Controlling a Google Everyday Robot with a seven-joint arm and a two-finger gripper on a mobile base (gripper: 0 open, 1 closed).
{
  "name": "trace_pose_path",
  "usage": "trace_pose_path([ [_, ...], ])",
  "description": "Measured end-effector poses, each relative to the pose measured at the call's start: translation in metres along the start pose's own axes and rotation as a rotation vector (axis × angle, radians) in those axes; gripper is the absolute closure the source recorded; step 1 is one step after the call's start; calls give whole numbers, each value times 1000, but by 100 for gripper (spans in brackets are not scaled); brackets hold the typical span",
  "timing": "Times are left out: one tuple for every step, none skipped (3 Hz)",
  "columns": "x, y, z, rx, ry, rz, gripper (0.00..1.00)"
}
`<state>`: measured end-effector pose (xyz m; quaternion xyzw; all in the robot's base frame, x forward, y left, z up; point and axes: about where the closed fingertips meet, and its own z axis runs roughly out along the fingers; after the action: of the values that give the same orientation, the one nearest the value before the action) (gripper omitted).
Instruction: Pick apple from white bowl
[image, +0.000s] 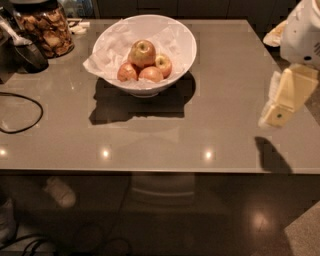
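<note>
The white bowl (180, 45), lined with crumpled white paper, stands at the back middle of the grey table. The apple (143, 53), the largest one, yellow-green on top with red-orange sides, sits on top of three smaller, redder apples in the bowl. My gripper (276, 112) hangs at the right edge of the view, above the table's right side, well to the right of the bowl and lower in the frame. It holds nothing that I can see.
A glass jar of brown snacks (45, 30) stands at the back left, with a dark scoop (27, 50) beside it. A black cable (20, 112) loops on the table's left side. The table's front edge (150, 172) runs across the middle of the view.
</note>
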<state>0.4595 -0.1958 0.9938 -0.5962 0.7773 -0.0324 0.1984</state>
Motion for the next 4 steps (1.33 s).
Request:
trace_pose_path([
  [-33,-25,4,-5,-29,-29,0],
  [-73,-43,8,-13,-49,-93,0],
  [-78,-45,7,-4,-59,-99,0],
  [-86,-51,15,3,-80,-71,0],
])
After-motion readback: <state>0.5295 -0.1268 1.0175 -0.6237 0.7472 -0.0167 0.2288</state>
